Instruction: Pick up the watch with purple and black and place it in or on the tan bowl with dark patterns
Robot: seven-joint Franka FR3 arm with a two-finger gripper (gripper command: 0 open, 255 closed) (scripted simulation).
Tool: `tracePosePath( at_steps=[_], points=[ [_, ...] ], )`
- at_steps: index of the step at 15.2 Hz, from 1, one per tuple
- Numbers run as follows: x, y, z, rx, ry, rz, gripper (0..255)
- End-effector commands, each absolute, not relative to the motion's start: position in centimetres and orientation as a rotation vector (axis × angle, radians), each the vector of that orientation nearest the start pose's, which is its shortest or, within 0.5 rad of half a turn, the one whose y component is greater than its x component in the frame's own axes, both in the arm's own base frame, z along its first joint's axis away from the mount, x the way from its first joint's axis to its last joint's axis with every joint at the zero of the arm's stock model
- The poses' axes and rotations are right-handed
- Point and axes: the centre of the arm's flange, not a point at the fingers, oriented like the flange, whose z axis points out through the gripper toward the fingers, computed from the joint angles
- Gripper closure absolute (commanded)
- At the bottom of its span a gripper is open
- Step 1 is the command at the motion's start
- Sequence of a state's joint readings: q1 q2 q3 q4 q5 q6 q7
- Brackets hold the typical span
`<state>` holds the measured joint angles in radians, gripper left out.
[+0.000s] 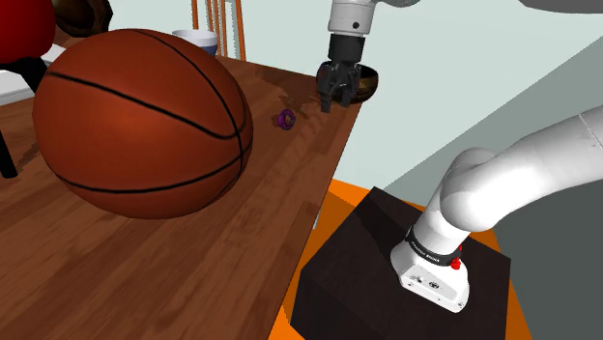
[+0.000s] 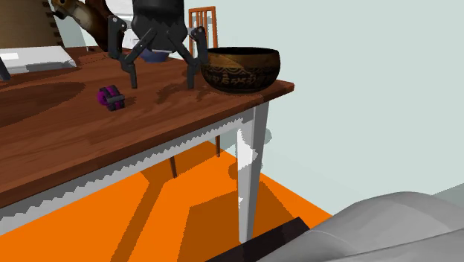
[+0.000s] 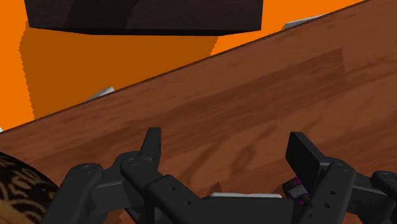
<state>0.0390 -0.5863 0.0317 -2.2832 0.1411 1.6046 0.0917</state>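
Note:
A small purple and black watch (image 1: 284, 119) lies on the brown wooden table (image 1: 145, 261); it also shows in the second exterior view (image 2: 111, 97). The dark brown bowl with tan patterns (image 2: 242, 68) stands at the table's corner, near the edge (image 1: 363, 85). My gripper (image 1: 331, 102) hangs open just above the table between watch and bowl, its fingers spread wide (image 2: 160, 80). In the wrist view the open gripper (image 3: 226, 149) has bare wood between its fingers, the watch (image 3: 294, 189) peeks out behind one finger, and the bowl's rim (image 3: 19, 184) sits at the other side.
A large basketball (image 1: 140, 121) takes up much of the table at the shoulder view's left. A white cup (image 1: 196, 40) and wooden chair (image 1: 220, 24) stand behind it. The table edge drops to an orange floor (image 2: 186, 216) beside my dark stand (image 1: 387, 270).

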Motion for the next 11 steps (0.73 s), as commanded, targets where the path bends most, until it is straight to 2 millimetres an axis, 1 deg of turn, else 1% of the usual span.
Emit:
tracePosePath(
  at_steps=[1,8,9,11],
  points=[
    [37.8,5.8,56.2,-3.010,0.039,0.131,0],
    [43.1,12.2,56.6,-2.971,-0.027,0.058,0],
    [43.2,12.4,56.6,-2.969,-0.029,0.055,0],
    [43.2,12.6,55.6,-2.969,-0.029,0.055,0]
  ],
)
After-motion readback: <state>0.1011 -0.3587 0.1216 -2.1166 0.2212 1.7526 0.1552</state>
